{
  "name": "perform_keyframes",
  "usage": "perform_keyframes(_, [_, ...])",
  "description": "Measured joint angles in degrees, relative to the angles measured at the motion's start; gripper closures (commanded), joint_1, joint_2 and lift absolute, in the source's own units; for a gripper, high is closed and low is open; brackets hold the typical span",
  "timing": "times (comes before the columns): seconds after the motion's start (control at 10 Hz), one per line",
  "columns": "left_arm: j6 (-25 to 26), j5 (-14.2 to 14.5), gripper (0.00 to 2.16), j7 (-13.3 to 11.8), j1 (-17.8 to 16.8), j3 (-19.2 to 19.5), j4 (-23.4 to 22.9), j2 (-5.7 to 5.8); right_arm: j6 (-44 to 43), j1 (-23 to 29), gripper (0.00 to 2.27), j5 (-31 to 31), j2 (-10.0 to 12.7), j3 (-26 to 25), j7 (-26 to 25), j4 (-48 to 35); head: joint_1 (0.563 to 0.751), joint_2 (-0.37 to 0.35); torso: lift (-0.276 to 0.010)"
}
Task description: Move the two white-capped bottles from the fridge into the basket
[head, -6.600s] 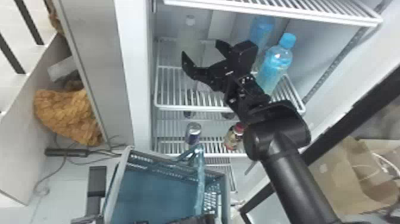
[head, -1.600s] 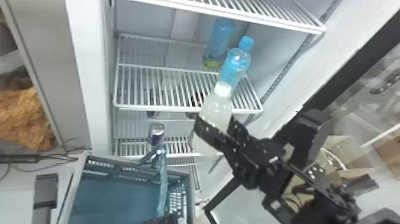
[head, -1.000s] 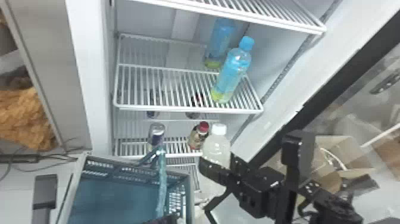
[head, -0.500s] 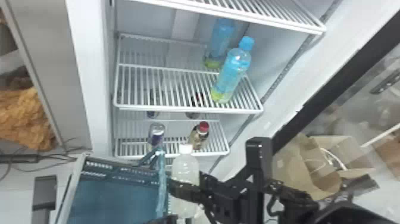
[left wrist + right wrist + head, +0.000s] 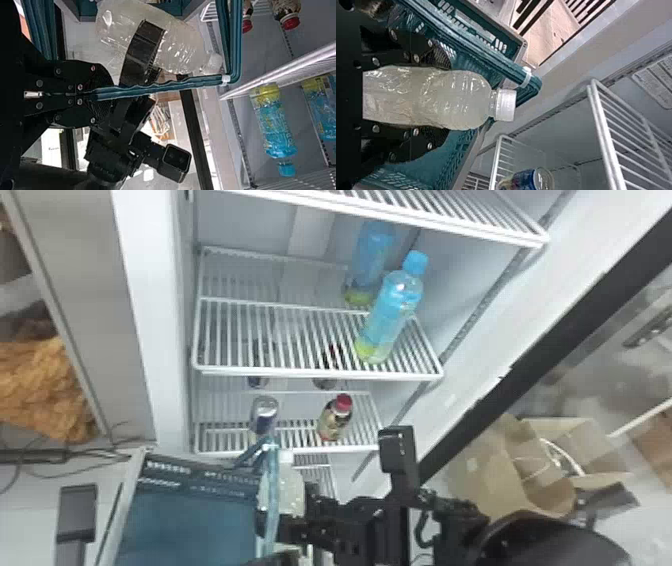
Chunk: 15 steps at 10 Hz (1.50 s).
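Right pincer [image 5: 287, 524] pinching white-capped bottle [image 5: 289, 492], shifted leftward from earlier, now behind basket handle [image 5: 271, 495]

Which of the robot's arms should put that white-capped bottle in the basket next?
Probably the right: the right gripper has the white-capped bottle between its fingers, close to the handle of the basket. The left gripper grips that handle, so it seems better suited to steadying.

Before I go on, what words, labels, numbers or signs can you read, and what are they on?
None I can quote.
Sticker on the fridge wall: lines of print, too small.
Blue-capped bottle: lettering, not legible.
Can: printed design, no readable words.
White-capped bottle: no print seen.
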Motion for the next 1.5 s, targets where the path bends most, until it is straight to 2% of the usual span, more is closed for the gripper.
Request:
perform_keyframes(0.2, [-0.05,0.0,1.19,-0.02,0.01,0.05,-0.02,0.0,0.02,-0.2,0.1,0.21,-0.14,-0.02,0.04,0.27,0.695,-0.334,0.0])
perform_keyframes(0.6, [0.03,0.01,1.19,0.0,-0.16,-0.11,-0.02,0.08,-1.55,0.05,0.11,1.52,-0.16,-0.43,0.13,-0.57,0.695,-0.342,0.0])
perform_keyframes(0.9, [0.05,-0.01,1.19,-0.01,-0.14,-0.12,0.01,0.09,-5.54,1.4,0.11,9.93,0.57,-2.57,-0.47,-5.96,0.695,-0.35,0.0])
perform_keyframes(1.3, [0.18,0.0,1.19,0.0,-0.11,-0.01,0.01,0.09,-15.16,4.28,0.12,15.78,2.56,-4.74,-3.74,-11.67,0.695,-0.35,0.0])
perform_keyframes(1.5, [0.14,0.0,1.19,0.0,-0.01,0.0,0.0,0.09,-23.17,5.09,0.11,17.24,3.51,-5.37,-4.58,-11.48,0.695,-0.35,0.0])
